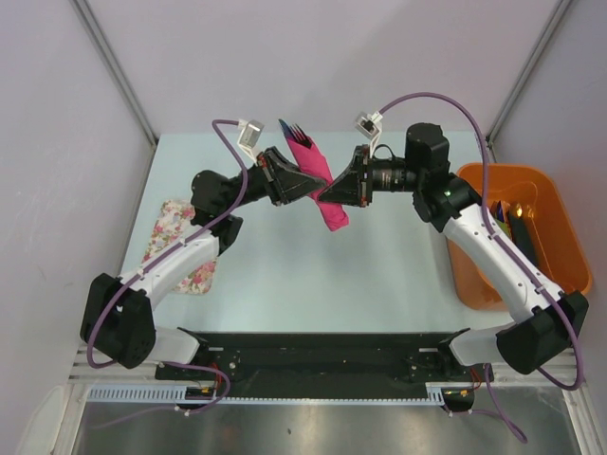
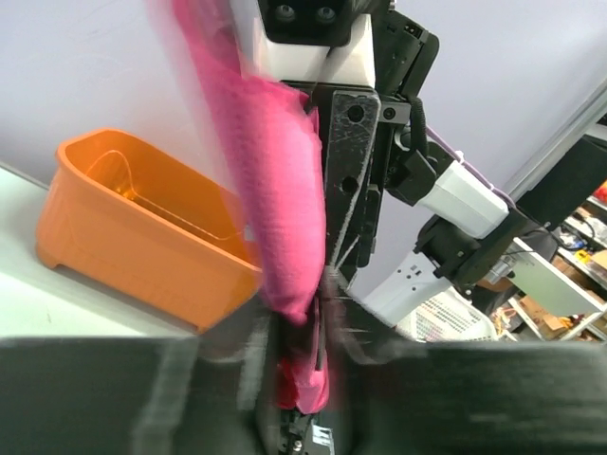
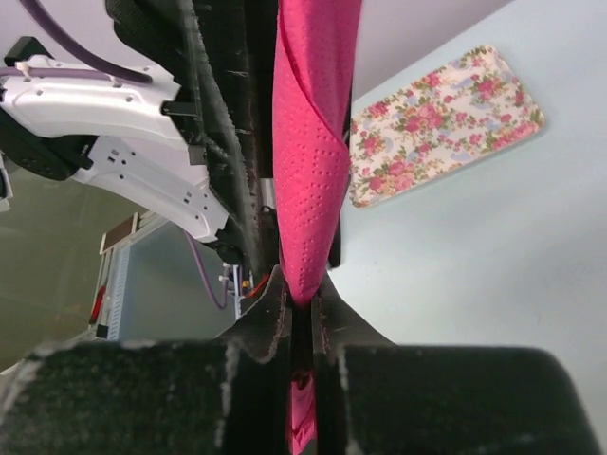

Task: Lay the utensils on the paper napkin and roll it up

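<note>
**Roll held in mid-air between both grippers**

The napkin (image 1: 314, 157) is wrapped into a tight pink tube and held above the middle of the table (image 1: 285, 284), not lying on it. The utensils (image 1: 295, 130) sit inside; only dark fork tines and a bluish knife tip poke out of the far end in the top view.

The right gripper (image 3: 302, 318) has its jaws pressed together on the narrow end of the napkin, and the paper runs straight through the slit between them. The left gripper (image 2: 305, 384) looks pinched on the roll as well. Its wrist view is smeared by motion, but the pink paper goes into a very narrow gap between its fingers. In the top view the two grippers meet tip to tip on the roll from opposite sides.

By this showing the loading is done and the rolling is at or near its end. The next move probably calls for letting go with the left gripper without letting the utensils slide out of the open end, then carrying the roll to the tub with the right one.

The mat (image 1: 180, 242) lies at the left of the table and the tub (image 1: 560, 232) at the right. Neither touches the roll.

No brand, label or legible writing shows in any view.
</note>
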